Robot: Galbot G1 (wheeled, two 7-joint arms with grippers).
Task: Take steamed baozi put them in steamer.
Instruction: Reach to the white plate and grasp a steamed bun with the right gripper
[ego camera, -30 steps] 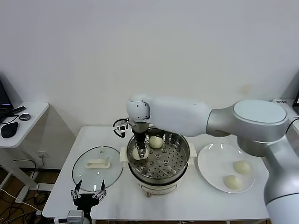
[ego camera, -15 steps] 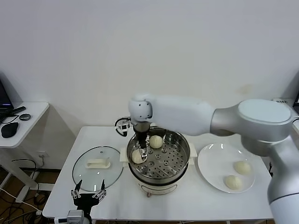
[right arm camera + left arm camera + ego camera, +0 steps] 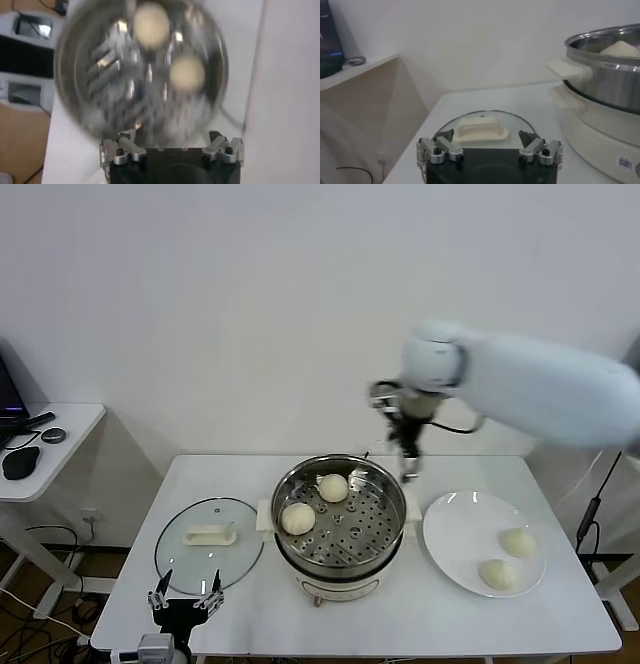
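Note:
The steamer [image 3: 340,519] stands mid-table, a shiny steel pot with a perforated tray and white handles. Two cream-white baozi lie on its tray, one at the left [image 3: 297,517] and one at the back [image 3: 333,487]. Two more baozi [image 3: 518,542] [image 3: 497,574] lie on the white plate [image 3: 450,534] to the right. My right gripper [image 3: 408,466] is open and empty, raised above the pot's far right rim. Its wrist view shows the pot [image 3: 90,100] with both baozi [image 3: 151,24] [image 3: 186,72] below. My left gripper [image 3: 186,597] is open and parked at the table's front left.
The glass lid [image 3: 208,543] with a white handle lies flat left of the pot and shows in the left wrist view [image 3: 479,128]. A side table [image 3: 40,444] with dark items stands at far left. A wall is close behind the table.
My right gripper let go of the left baozi on the tray, then rose and swung right, out of the pot toward the plate side. The left arm has not moved.

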